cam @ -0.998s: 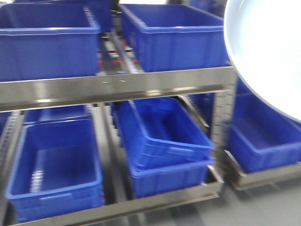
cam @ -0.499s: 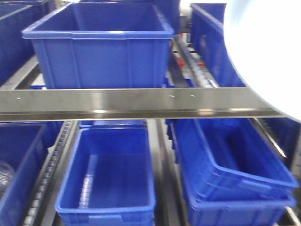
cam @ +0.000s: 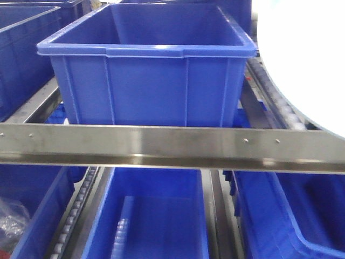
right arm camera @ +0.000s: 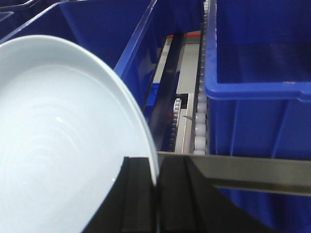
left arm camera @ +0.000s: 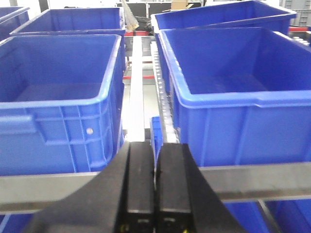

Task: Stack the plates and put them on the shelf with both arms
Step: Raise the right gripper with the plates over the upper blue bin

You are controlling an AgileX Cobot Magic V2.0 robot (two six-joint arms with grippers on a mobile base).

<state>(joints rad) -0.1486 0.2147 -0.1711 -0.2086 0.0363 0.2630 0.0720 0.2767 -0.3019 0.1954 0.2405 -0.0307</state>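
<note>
Plate [right arm camera: 63,141] fills the left of the right wrist view, its rim running down between the two dark fingers of the right pincer [right arm camera: 158,194], which is clenched on that rim. Whether one plate or two sit there, I cannot tell. The front view shows only a blown-out white arc of the plate [cam: 302,59] at top right, cut off by the frame, and neither pincer. Only the left wrist view shows the left pincer [left arm camera: 155,187]: its fingers are pressed together with nothing between them.

Beyond the right pincer lies the shelf rail [right arm camera: 252,172], with a white roller track [right arm camera: 200,97] running away behind it and a crate [right arm camera: 262,92] to the right of the track. Ahead of the left pincer the shelf rail [left arm camera: 262,179] crosses, with two crates [left arm camera: 58,97] beyond it, one on each side; both look empty. In the front view, a crate [cam: 145,70] stands on the upper tier, its floor hidden. At lower left, something pale and crumpled [cam: 12,226] is too blurred to name.
</note>
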